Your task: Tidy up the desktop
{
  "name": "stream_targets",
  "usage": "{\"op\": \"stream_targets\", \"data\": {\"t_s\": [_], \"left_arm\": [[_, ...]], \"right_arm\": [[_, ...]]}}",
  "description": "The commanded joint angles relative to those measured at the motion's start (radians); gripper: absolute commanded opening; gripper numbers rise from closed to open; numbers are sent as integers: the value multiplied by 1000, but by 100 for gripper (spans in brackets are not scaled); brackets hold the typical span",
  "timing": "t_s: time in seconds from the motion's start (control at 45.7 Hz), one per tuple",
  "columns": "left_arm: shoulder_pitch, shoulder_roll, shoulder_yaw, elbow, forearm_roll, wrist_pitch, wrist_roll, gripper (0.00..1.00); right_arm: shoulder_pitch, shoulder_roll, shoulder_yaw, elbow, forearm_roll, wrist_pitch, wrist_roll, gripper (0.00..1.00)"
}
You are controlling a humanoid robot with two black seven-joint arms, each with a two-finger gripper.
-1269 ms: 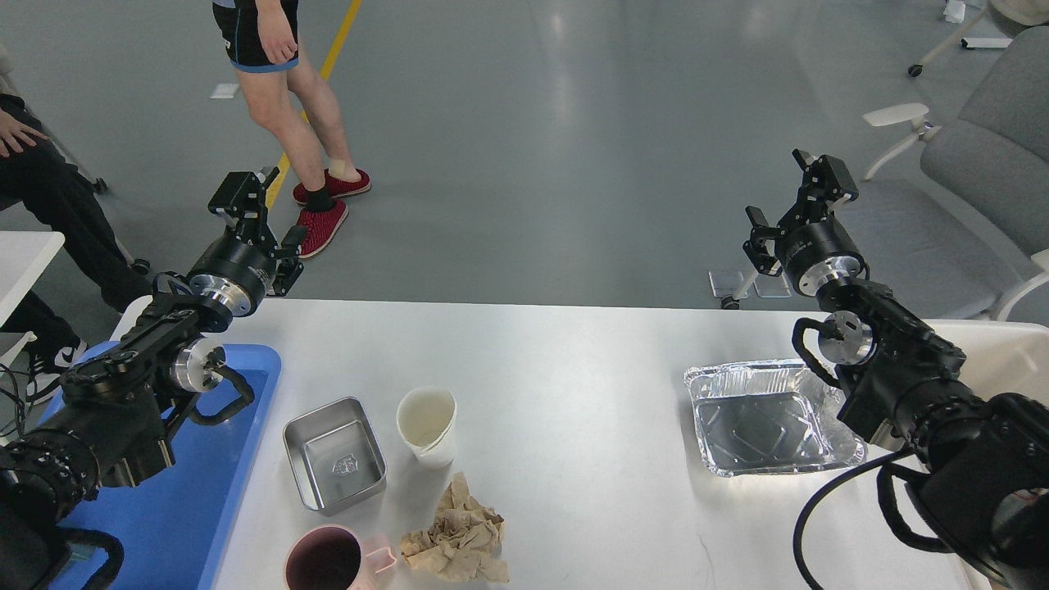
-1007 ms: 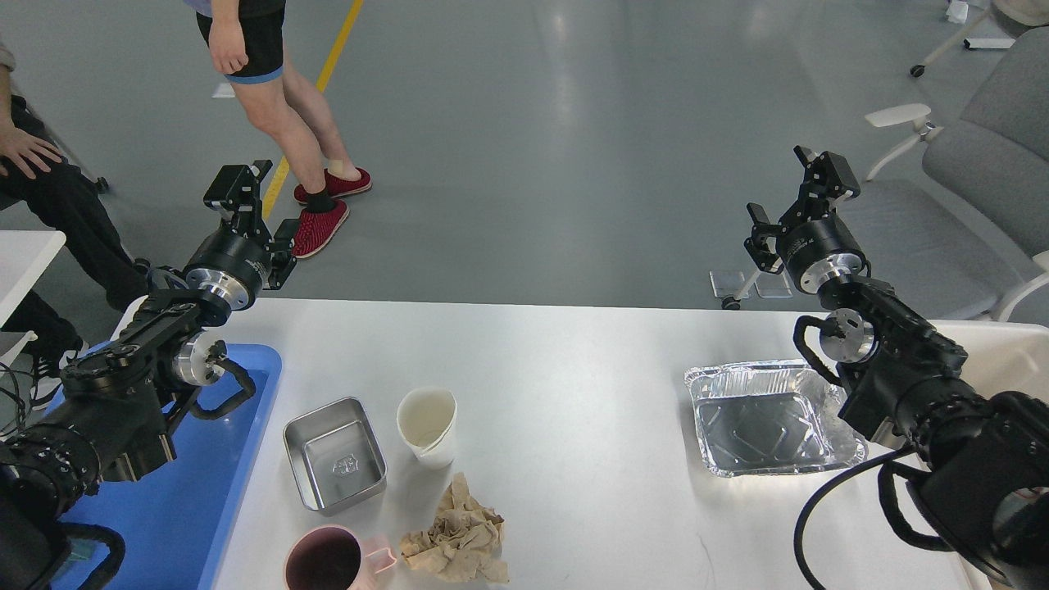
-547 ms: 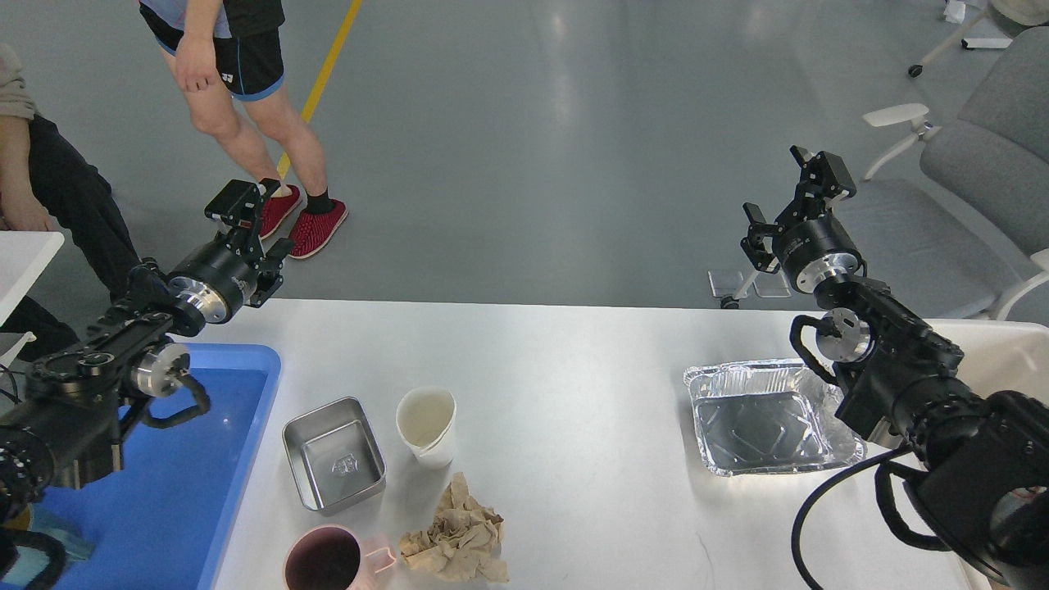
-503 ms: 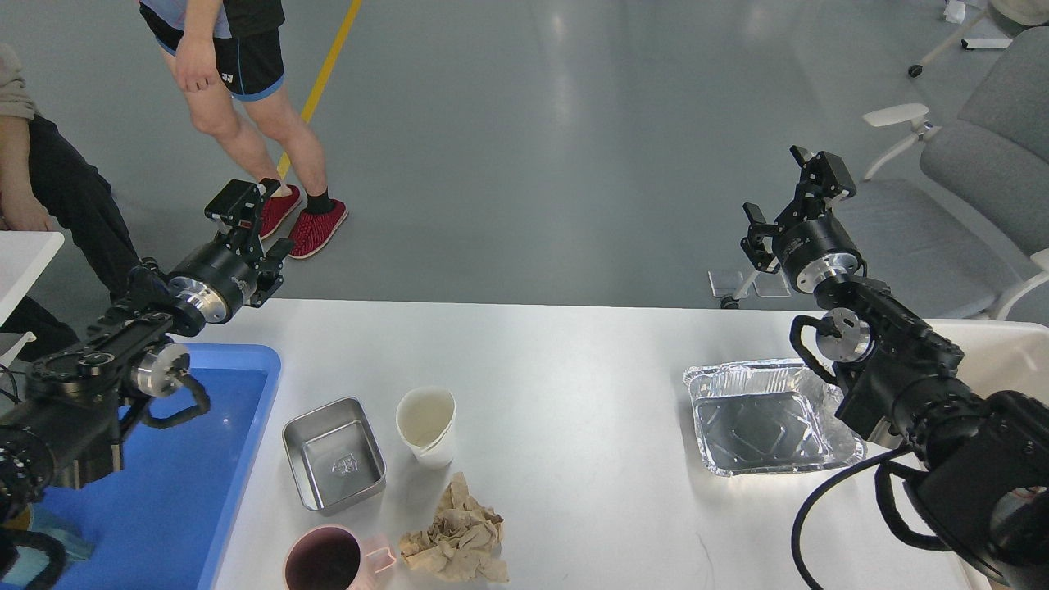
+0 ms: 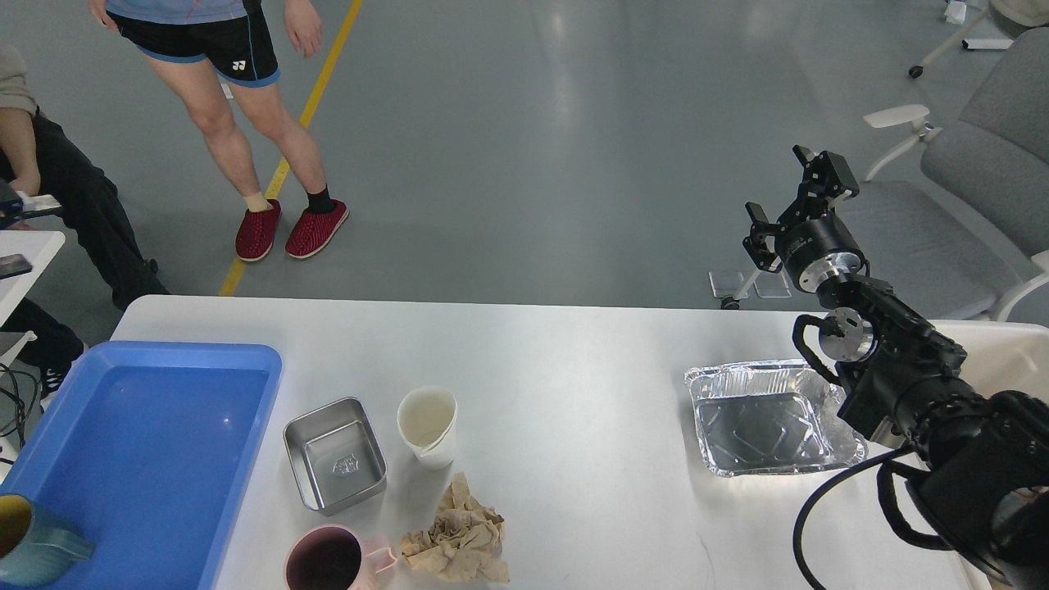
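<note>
Little can be read here. The black shorts with a blue hem (image 5: 215, 51), worn by the person standing on the floor beyond the far left corner of the table, carry a small white logo near the hem that looks like the Yonex "YY" mark. The shallow square stainless-steel tray (image 5: 335, 465), near the front edge of the table towards its left, has an embossed emblem in its bottom, too small to make out.
</note>
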Motion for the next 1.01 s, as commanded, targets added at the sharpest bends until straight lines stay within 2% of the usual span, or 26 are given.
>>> {"op": "stream_targets", "data": {"t_s": [0.0,0.066,0.131,0.372,0.503,0.788,0.985], "left_arm": [[0,267,-6,-224,81,-57,-2,94],[0,373,-8,-285,82,-92,-2,94],[-3,429,-11,-307,82,-123,-3,94],[-22,419,-19,-307,82,-137,-2,94],[-19,329,-17,-308,126,-134,2,94],[-14,33,-9,-345,323,-150,20,94],[-11,-142,-3,-354,423,-244,43,95]], "right_arm": [[0,0,0,0,-1,-1,1,100],[0,3,-2,0,0,-1,1,100],[0,3,-2,2,0,-1,1,100],[1,10,0,2,0,-1,1,100],[3,10,-2,2,-1,0,-1,100],[16,10,0,2,0,-1,1,100],[26,11,26,2,0,-1,1,100]]}}
